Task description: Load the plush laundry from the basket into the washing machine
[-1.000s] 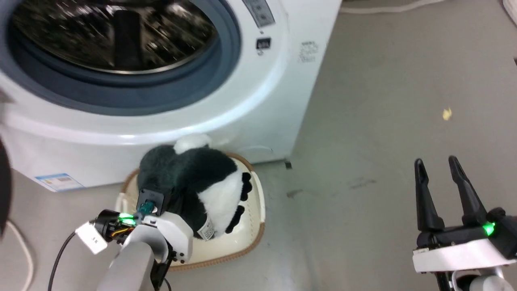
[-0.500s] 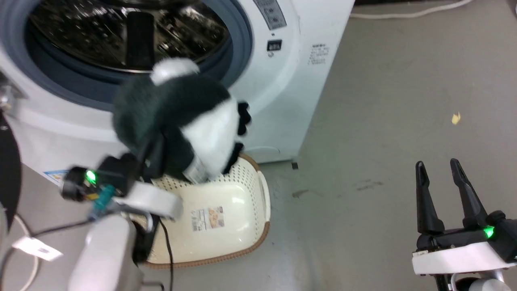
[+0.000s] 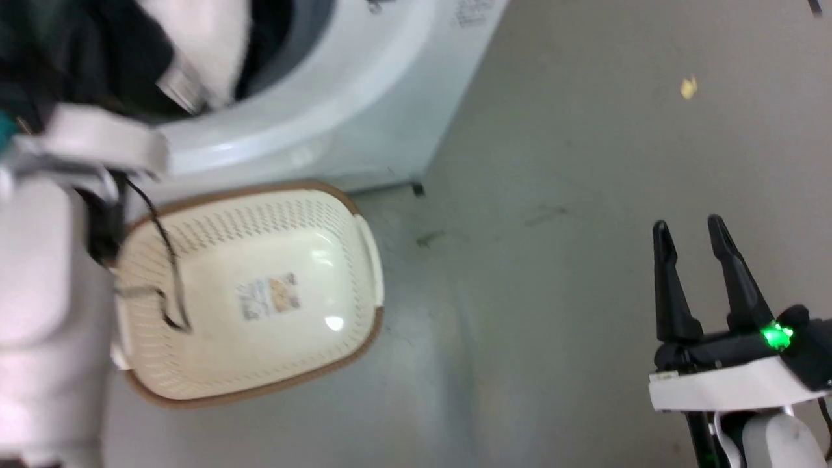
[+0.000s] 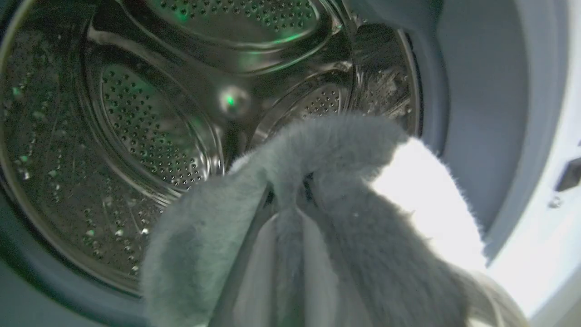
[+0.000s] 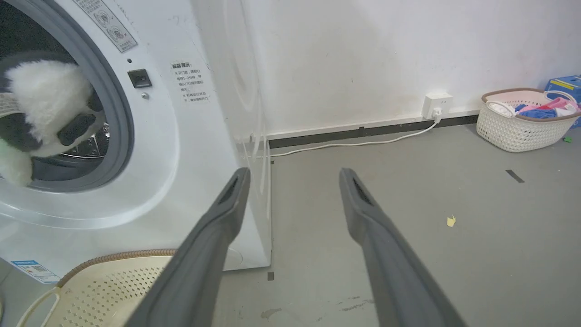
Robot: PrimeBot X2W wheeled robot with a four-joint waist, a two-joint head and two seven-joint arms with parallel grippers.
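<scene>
The plush laundry [image 5: 45,100], black and white fur, hangs in the washing machine's [image 5: 190,136] round door opening, partly past the grey ring. In the left wrist view my left gripper [image 4: 290,197] is shut on the plush [image 4: 345,254], its fingers buried in fur, with the shiny perforated drum [image 4: 136,118] right ahead. The head view shows the plush [image 3: 195,52] blurred at the top left above my pale left forearm [image 3: 45,292]. The cream basket [image 3: 351,214] sits on the floor before the washer [image 3: 325,123], holding nothing but its sticker. My right gripper [image 3: 692,234] is open at the lower right, over bare floor.
A second basket [image 5: 522,118] full of coloured clothes stands by the far wall, next to a blue box [image 5: 565,86]. A white cable [image 5: 354,144] runs along the wall from a socket [image 5: 436,104]. A yellow scrap [image 3: 688,86] lies on the grey floor.
My left arm has carried the plush up from over the basket into the washer's door opening. The head camera has shifted. The right gripper has sunk a little, still open.
</scene>
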